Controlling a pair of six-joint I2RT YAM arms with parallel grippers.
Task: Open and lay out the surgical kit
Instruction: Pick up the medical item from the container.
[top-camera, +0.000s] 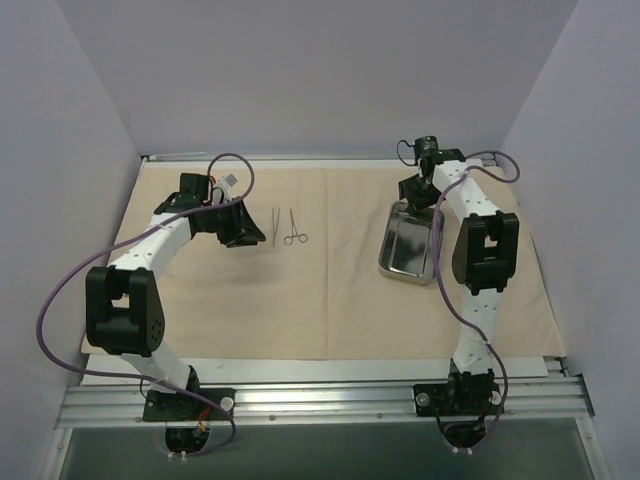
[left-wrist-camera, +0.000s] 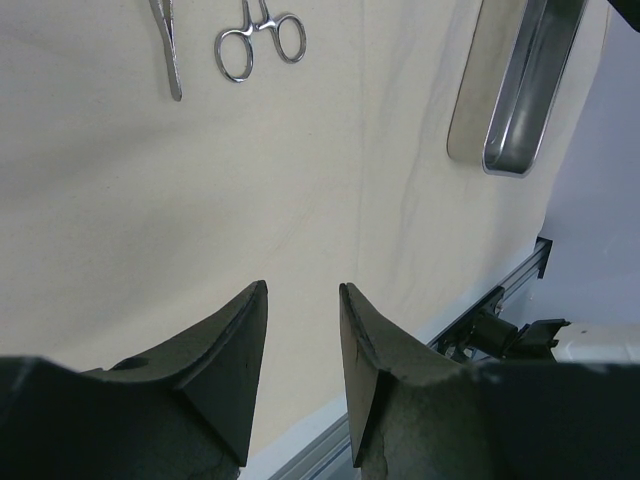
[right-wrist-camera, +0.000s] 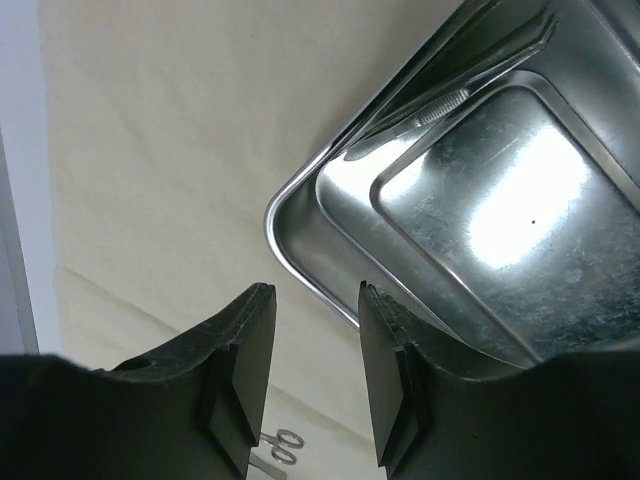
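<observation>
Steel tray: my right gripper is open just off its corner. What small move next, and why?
Probably ease the right gripper forward until its open fingers straddle the corner rim of the steel tray. The jaws are open and empty, the rim lies just past the fingertips, and the tray rests on the cloth.

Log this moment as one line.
cloth wrap: spread | steel tray: on cloth, right | two instruments: on cloth, left | left hand: open | right hand: open, near tray
</observation>
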